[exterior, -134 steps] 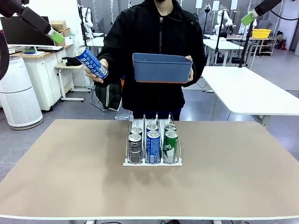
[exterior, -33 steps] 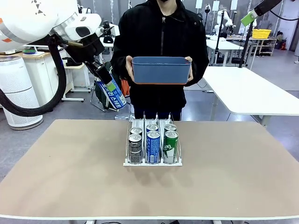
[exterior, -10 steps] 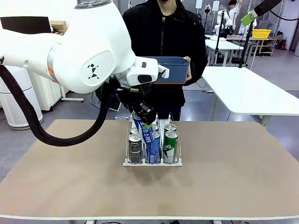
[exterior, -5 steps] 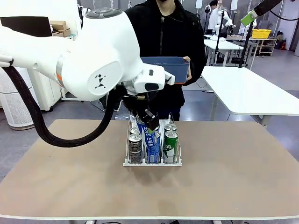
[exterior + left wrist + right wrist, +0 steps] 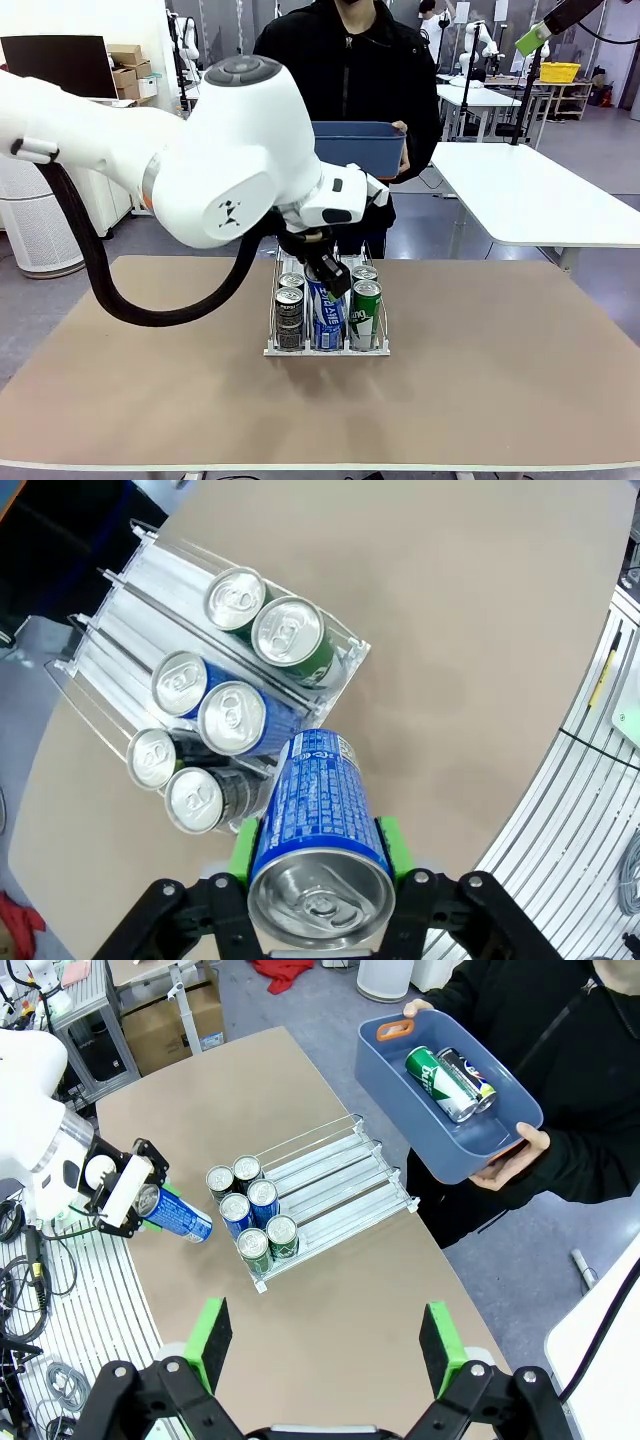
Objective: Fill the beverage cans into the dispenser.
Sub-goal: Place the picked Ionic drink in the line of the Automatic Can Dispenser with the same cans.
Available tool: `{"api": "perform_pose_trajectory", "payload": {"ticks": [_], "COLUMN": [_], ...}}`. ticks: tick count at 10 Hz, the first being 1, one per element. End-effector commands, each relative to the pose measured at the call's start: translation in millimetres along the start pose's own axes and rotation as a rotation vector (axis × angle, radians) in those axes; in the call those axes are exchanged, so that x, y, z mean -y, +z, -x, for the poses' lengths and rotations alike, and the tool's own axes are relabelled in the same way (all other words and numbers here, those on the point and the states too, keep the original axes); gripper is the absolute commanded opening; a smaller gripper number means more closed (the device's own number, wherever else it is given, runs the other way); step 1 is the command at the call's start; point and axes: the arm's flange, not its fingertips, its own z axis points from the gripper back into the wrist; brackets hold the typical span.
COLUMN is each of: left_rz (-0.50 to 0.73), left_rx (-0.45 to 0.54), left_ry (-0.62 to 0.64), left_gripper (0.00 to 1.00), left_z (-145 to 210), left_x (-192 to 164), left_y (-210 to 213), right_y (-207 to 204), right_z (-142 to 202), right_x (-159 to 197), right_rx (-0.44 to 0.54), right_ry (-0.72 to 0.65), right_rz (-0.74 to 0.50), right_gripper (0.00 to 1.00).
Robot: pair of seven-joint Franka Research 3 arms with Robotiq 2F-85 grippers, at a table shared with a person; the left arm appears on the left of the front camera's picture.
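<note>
Left hand (image 5: 318,850) clamped on blue can (image 5: 315,785), axis tilted, base aimed at dispenser (image 5: 105,630) middle lane just ahead.

I see a flat brown table (image 5: 480,380). The dispenser (image 5: 345,1168) sits right on it, near the middle and a little toward 12 o'clock in my front view. Its three lanes run from 12 to 6. Six beverage cans (image 5: 289,318) stand at the 6 o'clock end, two in each lane: black-grey at 9 o'clock, blue in the middle, green at 3 o'clock.
</note>
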Motion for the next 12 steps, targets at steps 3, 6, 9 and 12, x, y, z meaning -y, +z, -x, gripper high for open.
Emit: {"api": "perform_pose_trajectory", "payload": {"ticks": [3, 6, 9, 12], "left_rz": [-0.042, -0.038, -0.004, -0.022], "left_rx": [0.024, 0.006, -0.014, -0.039], "left_ry": [-0.036, -0.021, -0.05, 0.01], "left_gripper": [0.57, 0.57, 0.57, 0.57], "left_z": [5.3, 5.1, 10.1, 9.8], "left_x": [9.7, 4.6, 5.5, -0.8], "left_y": [-30.5, -40.7, -39.4, -48.2], "right_y": [-0.7, -0.7, -0.7, -0.7], "right_z": [-0.3, -0.3, -0.3, -0.3], "right_x": [0.0, 0.0, 0.0, 0.0], "right_rx": [0.006, 0.006, 0.006, 0.006], "right_ry": [-0.001, -0.001, -0.001, -0.001], "right_rz": [-0.008, -0.008, -0.008, -0.008], "right_gripper": [1.0, 1.0, 1.0, 1.0]}}
